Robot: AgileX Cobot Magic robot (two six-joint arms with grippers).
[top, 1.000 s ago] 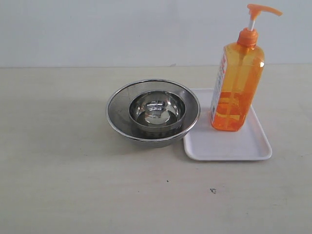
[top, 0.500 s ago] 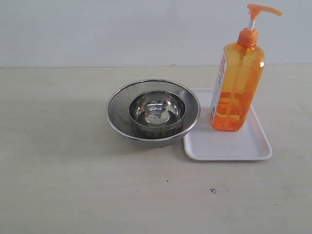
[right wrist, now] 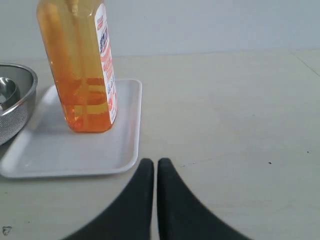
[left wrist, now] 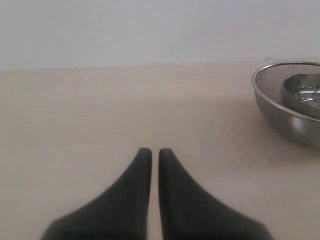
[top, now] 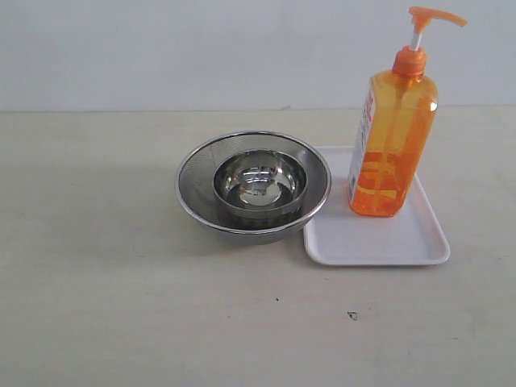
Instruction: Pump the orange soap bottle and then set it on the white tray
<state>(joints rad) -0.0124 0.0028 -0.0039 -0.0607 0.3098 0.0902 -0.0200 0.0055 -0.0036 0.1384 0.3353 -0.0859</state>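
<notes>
The orange soap bottle (top: 393,143) stands upright on the back part of the white tray (top: 375,236), its pump nozzle raised. The right wrist view shows the orange soap bottle (right wrist: 80,70) on the white tray (right wrist: 60,150), with my right gripper (right wrist: 151,164) shut and empty over the table just off the tray's corner. My left gripper (left wrist: 151,152) is shut and empty over bare table, well away from the bottle. Neither gripper appears in the exterior view.
A round steel strainer (top: 253,187) holding a steel bowl (top: 260,184) sits against the tray's left edge; the strainer (left wrist: 290,102) also shows in the left wrist view. A small dark mark (top: 352,315) lies on the table in front of the tray.
</notes>
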